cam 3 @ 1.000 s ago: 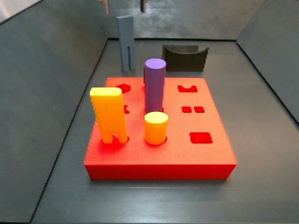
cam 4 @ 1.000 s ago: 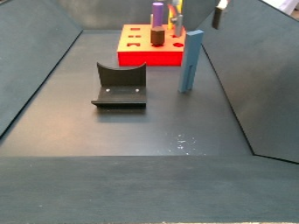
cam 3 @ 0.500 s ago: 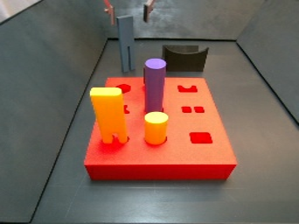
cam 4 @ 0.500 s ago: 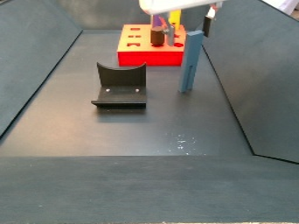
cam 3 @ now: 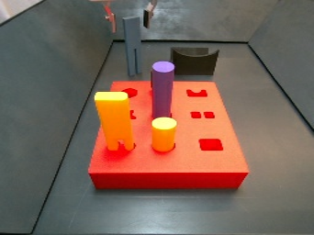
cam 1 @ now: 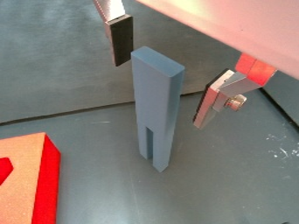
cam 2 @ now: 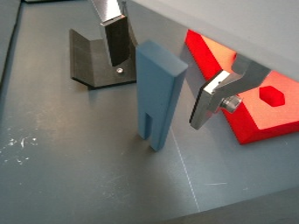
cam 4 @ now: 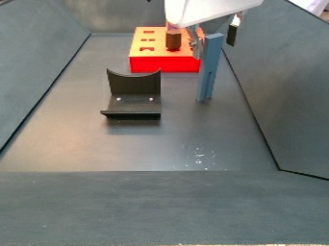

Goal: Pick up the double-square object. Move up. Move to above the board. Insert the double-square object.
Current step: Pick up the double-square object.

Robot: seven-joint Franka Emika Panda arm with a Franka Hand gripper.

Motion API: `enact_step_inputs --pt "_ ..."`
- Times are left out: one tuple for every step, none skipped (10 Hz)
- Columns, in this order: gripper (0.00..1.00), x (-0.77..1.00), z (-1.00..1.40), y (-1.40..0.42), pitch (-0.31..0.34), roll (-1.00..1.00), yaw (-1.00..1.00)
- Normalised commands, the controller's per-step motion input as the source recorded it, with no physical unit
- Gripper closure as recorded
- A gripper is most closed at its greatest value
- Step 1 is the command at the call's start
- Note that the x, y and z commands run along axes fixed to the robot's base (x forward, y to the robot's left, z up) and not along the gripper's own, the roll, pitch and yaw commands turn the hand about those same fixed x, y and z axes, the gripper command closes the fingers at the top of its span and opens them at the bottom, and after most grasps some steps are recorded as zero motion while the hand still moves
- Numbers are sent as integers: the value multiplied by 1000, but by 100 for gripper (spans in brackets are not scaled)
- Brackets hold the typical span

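The double-square object (cam 3: 131, 46) is a tall slim grey-blue block with a split lower end. It stands upright on the floor behind the red board (cam 3: 172, 174), apart from it. It shows in both wrist views (cam 1: 158, 105) (cam 2: 158, 92) and in a side view (cam 4: 210, 72). My gripper (cam 3: 128, 16) is open and straddles the block's top, also seen in both wrist views (cam 1: 170, 70) (cam 2: 163, 70) and a side view (cam 4: 216, 34). One finger (cam 1: 119, 39) and the other finger (cam 1: 222, 96) stand on either side with gaps, not touching.
The board (cam 4: 161, 62) carries a purple cylinder (cam 3: 162, 87), an orange two-legged block (cam 3: 114, 119) and a yellow cylinder (cam 3: 163, 135). The dark fixture (cam 4: 131, 93) stands on the floor near the block (cam 2: 93, 61). Grey walls enclose the floor.
My gripper has come down from above, so its open fingers now flank the top of the double-square object. The block has not moved.
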Motion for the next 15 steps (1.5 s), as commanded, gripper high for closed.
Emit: enact_step_inputs --pt "0 -14 -23 0 0 14 -11" --pt "0 -83 0 0 0 13 0" --pt "0 -51 0 0 -1 33 0" --pt "0 0 0 0 0 0 0" --pt "100 0 0 0 0 0 0" --pt "100 0 0 0 0 0 0" --pt "100 0 0 0 0 0 0" --pt "100 0 0 0 0 0 0" --pt "100 0 0 0 0 0 0" --pt "100 0 0 0 0 0 0" --pt "100 0 0 0 0 0 0" --pt "100 0 0 0 0 0 0" --pt "100 0 0 0 0 0 0" --pt "100 0 0 0 0 0 0" --pt "100 0 0 0 0 0 0"
